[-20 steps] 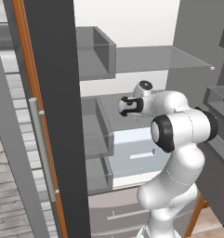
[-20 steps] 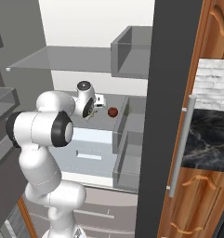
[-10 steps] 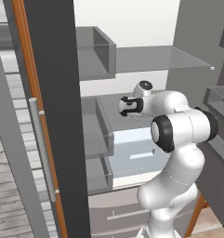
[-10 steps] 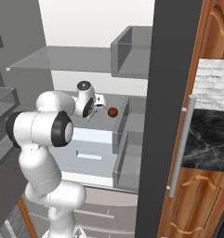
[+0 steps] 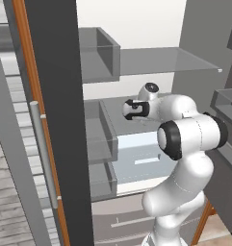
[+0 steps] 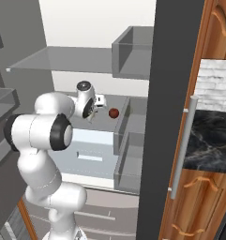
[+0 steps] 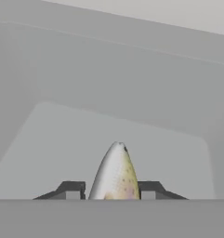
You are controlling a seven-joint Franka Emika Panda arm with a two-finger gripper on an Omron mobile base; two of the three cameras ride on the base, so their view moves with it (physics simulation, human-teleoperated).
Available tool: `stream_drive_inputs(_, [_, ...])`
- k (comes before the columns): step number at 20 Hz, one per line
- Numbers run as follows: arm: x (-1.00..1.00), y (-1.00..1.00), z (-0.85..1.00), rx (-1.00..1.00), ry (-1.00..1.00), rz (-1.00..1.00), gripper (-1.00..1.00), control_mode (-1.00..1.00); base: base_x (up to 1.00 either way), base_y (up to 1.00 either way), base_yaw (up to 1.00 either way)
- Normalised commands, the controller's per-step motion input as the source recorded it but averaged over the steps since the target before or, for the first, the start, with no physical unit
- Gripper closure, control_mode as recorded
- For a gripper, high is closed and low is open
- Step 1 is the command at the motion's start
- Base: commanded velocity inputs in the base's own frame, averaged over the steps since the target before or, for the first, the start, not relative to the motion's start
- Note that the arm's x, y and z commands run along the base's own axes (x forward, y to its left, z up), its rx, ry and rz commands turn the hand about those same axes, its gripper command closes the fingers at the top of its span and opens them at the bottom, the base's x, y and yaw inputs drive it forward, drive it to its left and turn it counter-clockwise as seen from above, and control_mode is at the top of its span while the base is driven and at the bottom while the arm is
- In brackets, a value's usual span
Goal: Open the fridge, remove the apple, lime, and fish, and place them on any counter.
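Between gripper [image 7: 111, 193] fingertips, fish [image 7: 115, 173] lies lengthwise, tip pointing away.

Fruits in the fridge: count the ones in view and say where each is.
1. The apple sits on the middle shelf of the fridge, right of the gripper, which has the fish between its fingertips. More fruit may be hidden behind the arm or bins.

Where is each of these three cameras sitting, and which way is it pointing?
Left base view: behind the arm's left, facing the open fridge; the white arm rises at lower right.
Right base view: behind its right, same fridge shelves, an apple and counter; arm at lower left.
Hand view: on the hand, looking along the gripper at a fish between its fingertips.
Both base views share fridge and arm.
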Motion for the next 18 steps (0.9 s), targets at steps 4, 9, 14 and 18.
stream_drive_inputs(4, [-0.94,0.18,0.03,-0.03,-0.19,0.08,1.00,-1.00,0.00,0.00,0.00])
stream_drive_inputs(9, [-1.00,0.11,0.31,-0.03,-0.08,0.21,1.00,-1.00,0.00,0.00,0.00])
stream_drive_inputs(14, [-1.00,0.07,0.71,-0.04,0.05,0.20,1.00,-1.00,0.00,0.00,0.00])
stream_drive_inputs(18, [-0.95,0.10,0.72,-0.08,0.09,0.20,1.00,-1.00,0.00,0.00,0.00])
